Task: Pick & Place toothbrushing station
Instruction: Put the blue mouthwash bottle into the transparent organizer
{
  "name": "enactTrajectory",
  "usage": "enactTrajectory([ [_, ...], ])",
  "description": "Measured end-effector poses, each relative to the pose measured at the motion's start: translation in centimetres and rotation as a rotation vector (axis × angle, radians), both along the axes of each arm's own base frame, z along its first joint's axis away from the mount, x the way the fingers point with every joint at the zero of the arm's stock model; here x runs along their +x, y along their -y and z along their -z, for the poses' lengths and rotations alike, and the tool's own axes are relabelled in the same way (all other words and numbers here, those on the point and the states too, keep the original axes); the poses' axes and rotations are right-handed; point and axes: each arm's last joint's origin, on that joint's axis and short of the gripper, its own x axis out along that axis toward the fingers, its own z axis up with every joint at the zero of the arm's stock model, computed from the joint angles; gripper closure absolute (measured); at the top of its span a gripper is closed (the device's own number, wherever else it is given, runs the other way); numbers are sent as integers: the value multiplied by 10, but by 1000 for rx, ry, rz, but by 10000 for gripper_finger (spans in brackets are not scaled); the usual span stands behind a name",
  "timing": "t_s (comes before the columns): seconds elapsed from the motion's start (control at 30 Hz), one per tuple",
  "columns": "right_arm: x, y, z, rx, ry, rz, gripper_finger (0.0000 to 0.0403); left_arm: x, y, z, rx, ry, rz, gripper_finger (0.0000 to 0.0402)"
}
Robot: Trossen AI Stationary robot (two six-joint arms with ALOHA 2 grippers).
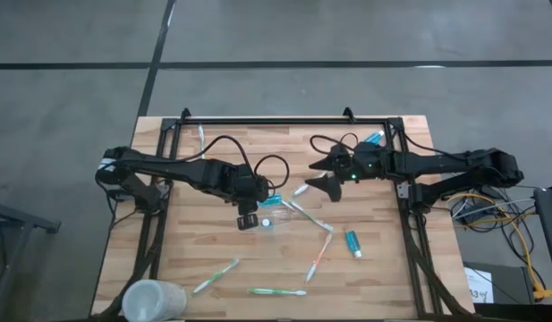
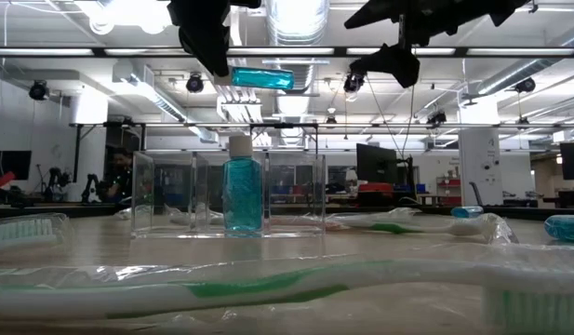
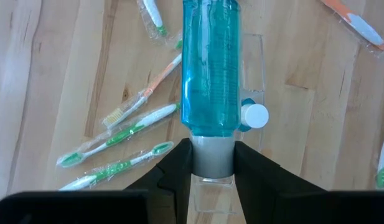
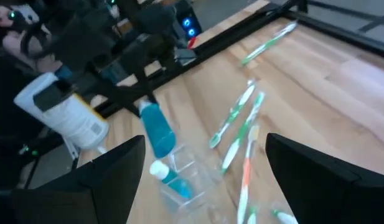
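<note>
Item: holder (image 2: pixel 227 197), clear plastic, compartmented, stood near the table's middle, directly below your left gripper (image 3: pixel 213 163). One blue bottle (image 2: pixel 242 200) with a white cap already stood upright in a middle compartment.

Item: second bottle (image 3: pixel 210 65), blue, held by its grey cap end between the left jaws, which were part closed on it. It lay level in the air, its body reaching forward from the fingertips over the holder and well clear of the holder's rim in the low view.

Item: right gripper (image 1: pixel 327 183), jaws wide apart and holding nothing, hung across the holder from the left one.

Item: toothbrushes (image 3: pixel 120 134), wrapped, green, white and orange, scattered on the wood (image 1: pixel 383 259) to both sides of the left jaws.

Note on the step: you would probably do best to tip the bottle upright, centre it over an empty compartment beside the standing one, lower it inside the walls, then part the jaws.
</note>
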Motion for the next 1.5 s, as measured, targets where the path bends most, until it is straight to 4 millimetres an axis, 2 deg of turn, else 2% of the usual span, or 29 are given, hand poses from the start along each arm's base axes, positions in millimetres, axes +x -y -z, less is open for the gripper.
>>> enactTrajectory([
  [0.17, 8, -1, 11, 88, -38, 27, 76, 0, 0, 0, 0, 0, 0, 296],
  [0.43, 32, -1, 46, 261, -148, 95, 76, 0, 0, 0, 0, 1, 1, 296],
  [0.63, 50, -2, 62, 384, -129, 74, 76, 0, 0, 0, 2, 0, 5, 296],
  [0.97, 70, -5, 47, 425, 141, -115, 76, 0, 0, 0, 5, -2, 12, 296],
  [1.2, 70, -5, 47, 428, 134, -114, 76, -1, 0, 0, 6, -6, 12, 296],
  [1.5, 72, -4, 53, 594, 110, -19, 76, -1, -1, -1, 17, 1, 2, 296],
])
